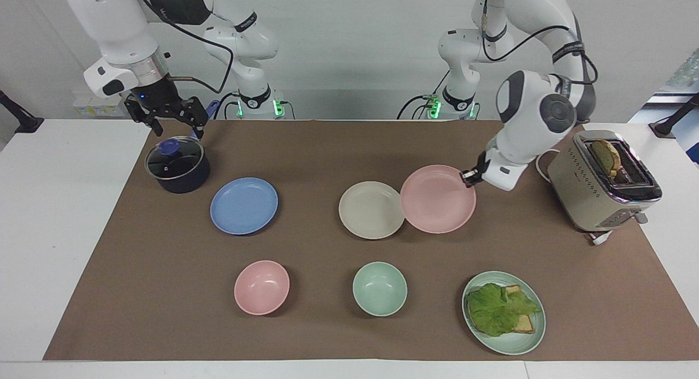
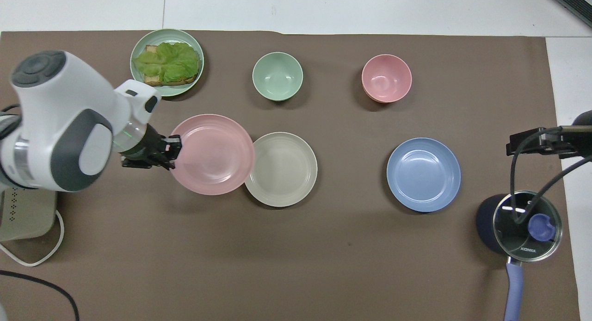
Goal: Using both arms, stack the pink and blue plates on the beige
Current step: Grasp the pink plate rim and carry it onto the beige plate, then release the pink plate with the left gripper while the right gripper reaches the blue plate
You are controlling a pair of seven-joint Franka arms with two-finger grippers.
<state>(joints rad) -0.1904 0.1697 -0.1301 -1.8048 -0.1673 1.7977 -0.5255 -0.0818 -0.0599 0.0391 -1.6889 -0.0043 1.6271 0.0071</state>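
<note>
The counter [image 1: 349, 335] carries the beige plate [image 1: 370, 209] at its middle, with the blue plate [image 1: 243, 206] flat beside it toward the right arm's end. The pink plate [image 1: 437, 199] hangs in the air, its edge just overlapping the beige one's rim. The left tool [image 1: 469, 176] pinches the pink plate's rim. To do this well, carry it level until centred over the beige plate, then lower gently before letting go. The right tool [image 1: 166, 112] waits, spread, over the pot [image 1: 177, 165].
</note>
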